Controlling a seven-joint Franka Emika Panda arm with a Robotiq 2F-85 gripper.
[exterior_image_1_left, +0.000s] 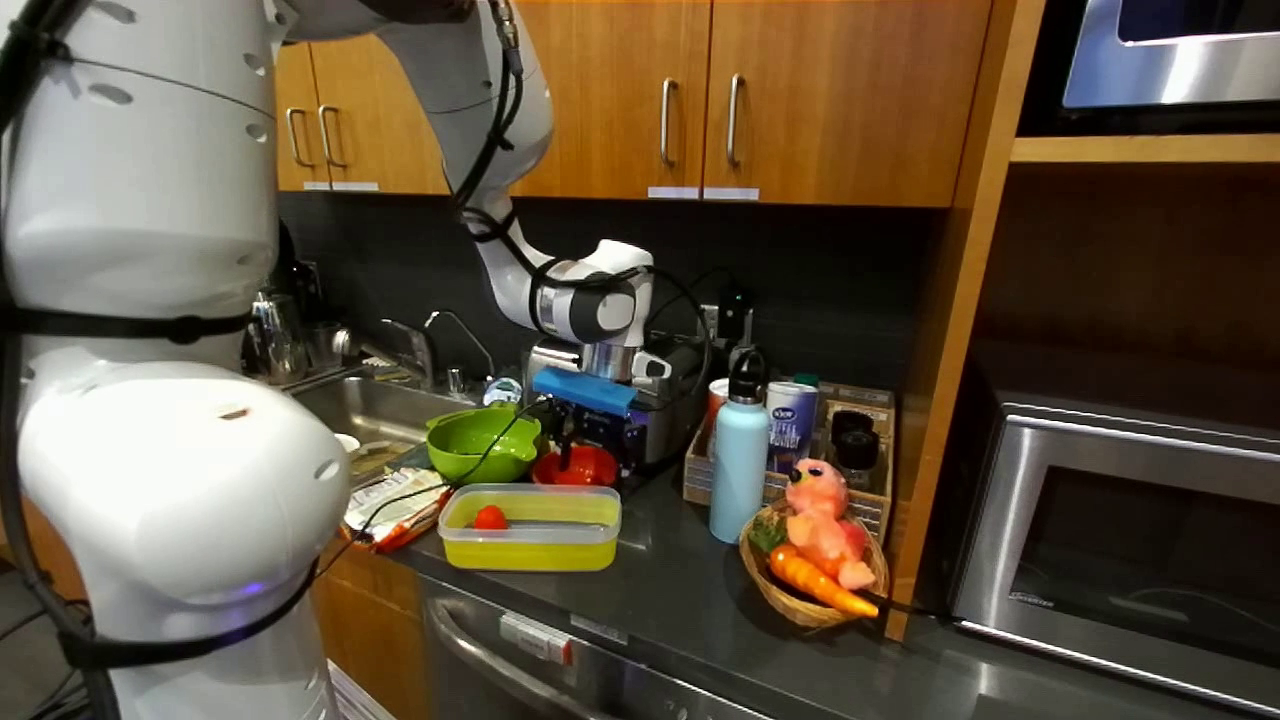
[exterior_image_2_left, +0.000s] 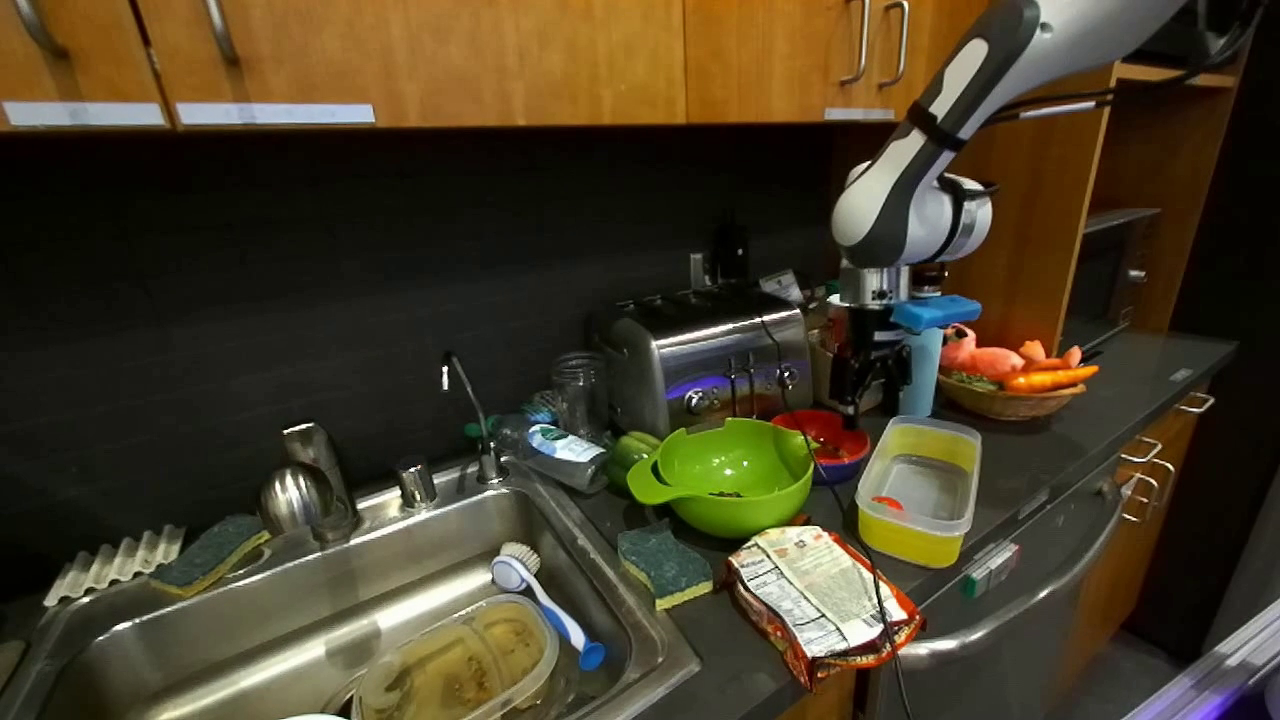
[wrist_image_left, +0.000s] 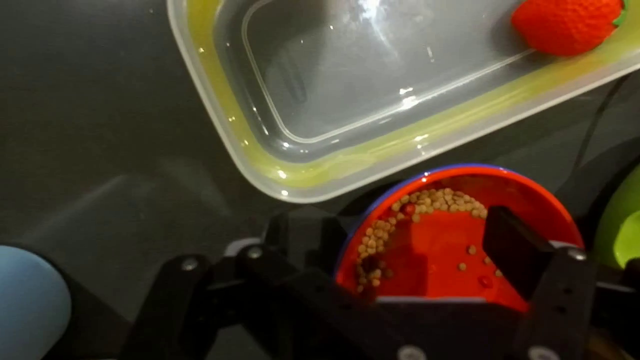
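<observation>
Wide, really wide: the gripper (wrist_image_left: 392, 232) is held over the counter (exterior_image_1_left: 660, 570), its two fingers (wrist_image_left: 517, 250) spread far apart, with the rim of the red bowl (wrist_image_left: 450, 240) framed between them. One fingertip is set over or within the bowl, the other is placed beyond the rim, on the side of the blue bottle (exterior_image_1_left: 738, 470); whether the bowl is touched cannot be told. So the bowl is found just beneath, flanked by the plastic tub (exterior_image_1_left: 530, 556) toward the front edge and the toaster (exterior_image_2_left: 720, 355) by the back edge. The count: one red bowl, where small brown balls (wrist_image_left: 445, 201), too many to be numbered, are joined by at least two red balls (wrist_image_left: 485, 281). One green bowl (exterior_image_2_left: 745, 515) just beside it, toward the sink (exterior_image_2_left: 660, 650). One tub, and inside it one strawberry (wrist_image_left: 567, 27). One bottle, one toaster, one bag (exterior_image_2_left: 830, 600) laid at the front edge near the sink, one basket (exterior_image_2_left: 1000, 404) toward the end away from the sink. Two sponges (exterior_image_2_left: 665, 570) are counted: one beside the sink, one on its back ledge.
</observation>
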